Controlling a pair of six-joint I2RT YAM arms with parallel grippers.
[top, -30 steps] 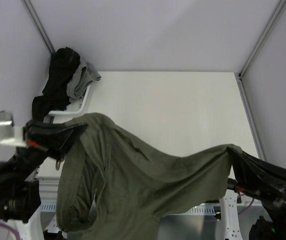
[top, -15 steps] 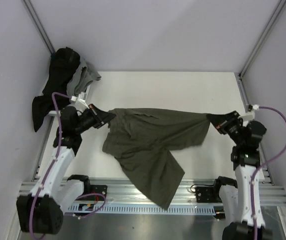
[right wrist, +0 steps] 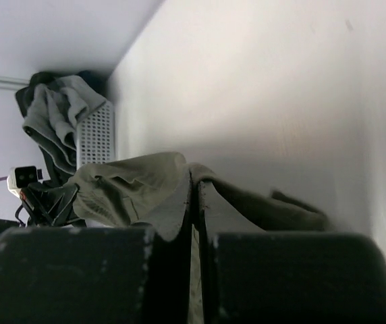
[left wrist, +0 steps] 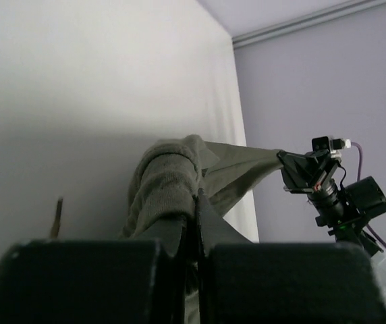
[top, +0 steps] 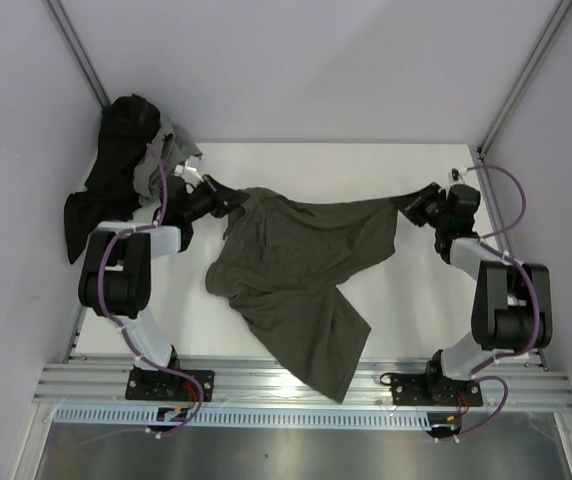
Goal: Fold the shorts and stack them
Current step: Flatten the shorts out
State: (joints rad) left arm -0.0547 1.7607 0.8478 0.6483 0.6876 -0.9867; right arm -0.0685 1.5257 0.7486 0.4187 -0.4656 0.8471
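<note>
Your left gripper (top: 228,200) is clenched on one end of the top edge of the shorts (top: 296,270). In its wrist view the two fingers (left wrist: 213,233) stand pressed together with a thick roll of olive fabric (left wrist: 169,182) bunched over and around their tips, so no gap shows between the jaws. Your right gripper (top: 403,203) is clenched the same way on the other end of that edge. Its own camera shows the fingers (right wrist: 173,216) closed to a thin slit with the cloth (right wrist: 132,185) pinched there and spilling away to the left. Each wrist view also catches the opposite claw across the garment: the right one (left wrist: 301,172) from the left camera and the left one (right wrist: 51,202) from the right. The shorts span between the two grips across the far half of the table (top: 366,170). The rest spreads toward you in loose folds, and one leg runs down to the near edge of the table. At the far left corner a white basket (top: 171,200) holds a pile of dark and grey clothes (top: 116,170), just beside your left gripper.
</note>
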